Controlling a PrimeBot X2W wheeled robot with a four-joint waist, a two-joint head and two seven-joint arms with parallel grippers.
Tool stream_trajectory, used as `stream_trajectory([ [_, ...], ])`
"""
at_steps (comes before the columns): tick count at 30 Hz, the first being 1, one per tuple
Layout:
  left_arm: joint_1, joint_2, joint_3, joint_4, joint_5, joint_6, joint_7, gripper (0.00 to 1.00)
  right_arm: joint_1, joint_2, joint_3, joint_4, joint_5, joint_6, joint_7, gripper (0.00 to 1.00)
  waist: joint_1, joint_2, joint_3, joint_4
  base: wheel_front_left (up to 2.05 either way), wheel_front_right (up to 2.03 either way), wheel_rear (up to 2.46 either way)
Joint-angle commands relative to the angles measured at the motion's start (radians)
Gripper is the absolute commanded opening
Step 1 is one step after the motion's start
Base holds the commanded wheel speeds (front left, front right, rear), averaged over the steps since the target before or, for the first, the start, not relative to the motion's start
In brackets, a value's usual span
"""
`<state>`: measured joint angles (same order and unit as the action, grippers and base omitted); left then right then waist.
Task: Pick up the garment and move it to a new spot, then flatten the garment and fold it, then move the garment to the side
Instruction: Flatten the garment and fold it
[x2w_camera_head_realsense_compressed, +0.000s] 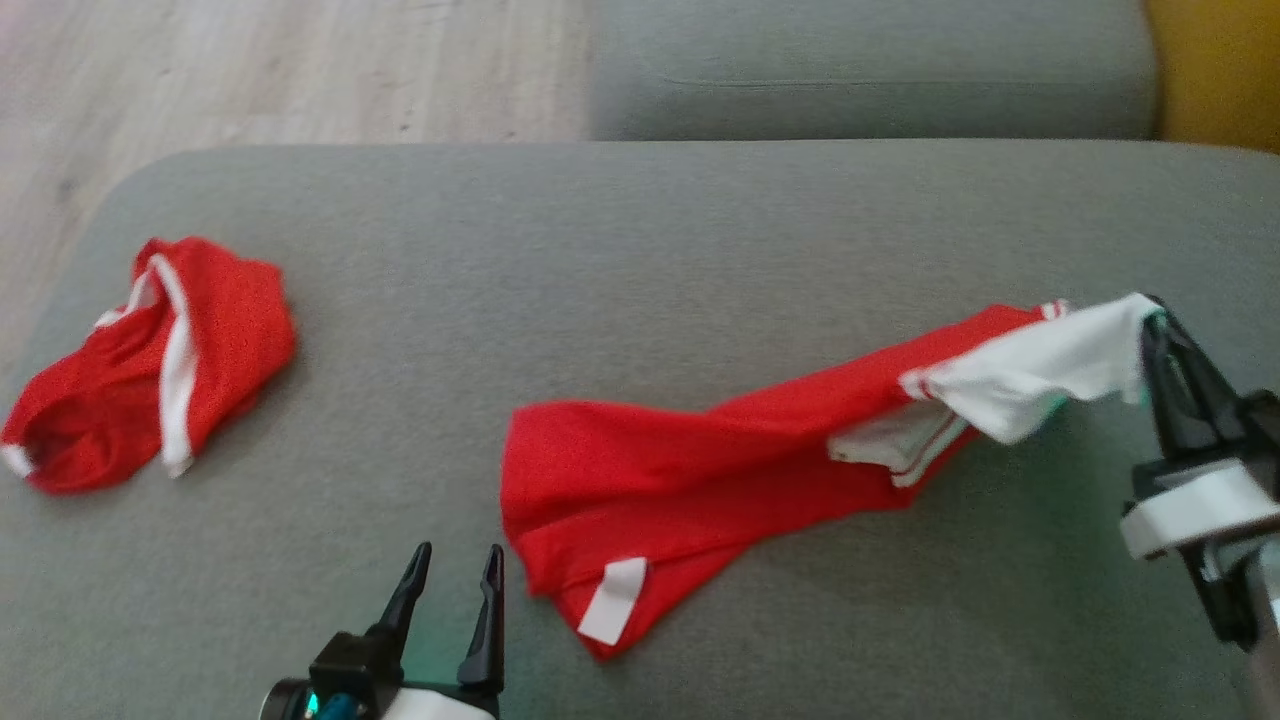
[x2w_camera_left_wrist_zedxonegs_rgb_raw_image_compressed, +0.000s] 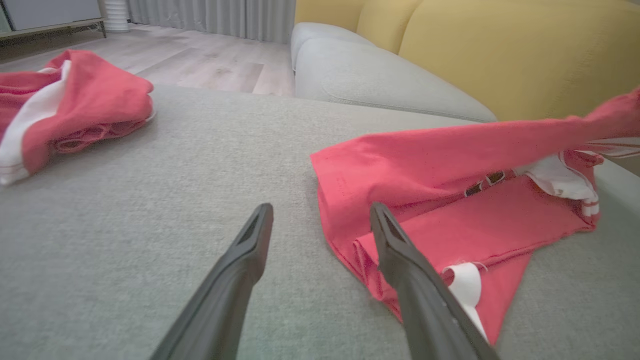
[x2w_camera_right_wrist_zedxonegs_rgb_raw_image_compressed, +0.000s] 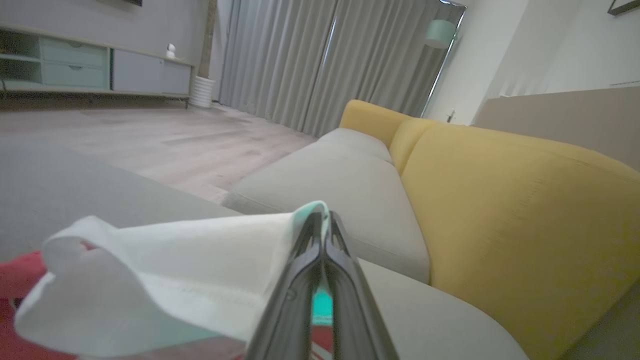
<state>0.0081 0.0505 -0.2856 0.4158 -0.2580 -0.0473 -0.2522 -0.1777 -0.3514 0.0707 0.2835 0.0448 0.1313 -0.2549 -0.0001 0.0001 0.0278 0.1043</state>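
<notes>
A broad grey cushioned seat (x2w_camera_head_realsense_compressed: 640, 230) fills the foreground, with pale wooden floor (x2w_camera_head_realsense_compressed: 250, 70) beyond its far left edge, a yellow sofa back (x2w_camera_right_wrist_zedxonegs_rgb_raw_image_compressed: 510, 200) to the right and grey curtains (x2w_camera_right_wrist_zedxonegs_rgb_raw_image_compressed: 310, 60) at the far wall. The garment (x2w_camera_head_realsense_compressed: 680, 470), red with white trim, lies stretched across the middle and right of the seat. Its near left end is flat on the fabric and shows a small white patch (x2w_camera_head_realsense_compressed: 612, 598), while its right end rises off the surface. There the right gripper (x2w_camera_head_realsense_compressed: 1155, 320) is clamped tight on the white sleeve (x2w_camera_head_realsense_compressed: 1040, 370), and in the right wrist view the two dark fingers (x2w_camera_right_wrist_zedxonegs_rgb_raw_image_compressed: 300, 280) press together with the cloth's edge pinched between their tips. The left gripper (x2w_camera_head_realsense_compressed: 458, 565) is spread wide and grasps nothing. It sits low over the seat just beside the garment's near left corner, and whether it touches the seat cannot be told. A second red garment (x2w_camera_head_realsense_compressed: 150, 360) with white edging lies crumpled at the far left of the seat, well apart from both grippers.
</notes>
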Motion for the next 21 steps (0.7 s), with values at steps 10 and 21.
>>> stream_trajectory([
  [10, -0.053, 0.000, 0.032, -0.017, -0.008, 0.002, -0.010, 1.00, 0.041, 0.006, -0.112, 0.252, -0.026, -0.001, 0.007, 1.00, 0.0001, -0.0001, 0.026, -0.074, 0.00, 0.00, 0.00],
  [21, -0.274, 0.000, -0.014, 0.186, -0.133, -0.071, -0.010, 1.00, -0.010, 0.158, -0.075, 0.220, -0.068, -0.001, -0.007, 1.00, 0.0001, -0.0001, 0.066, -0.100, 0.00, 0.00, 0.00],
])
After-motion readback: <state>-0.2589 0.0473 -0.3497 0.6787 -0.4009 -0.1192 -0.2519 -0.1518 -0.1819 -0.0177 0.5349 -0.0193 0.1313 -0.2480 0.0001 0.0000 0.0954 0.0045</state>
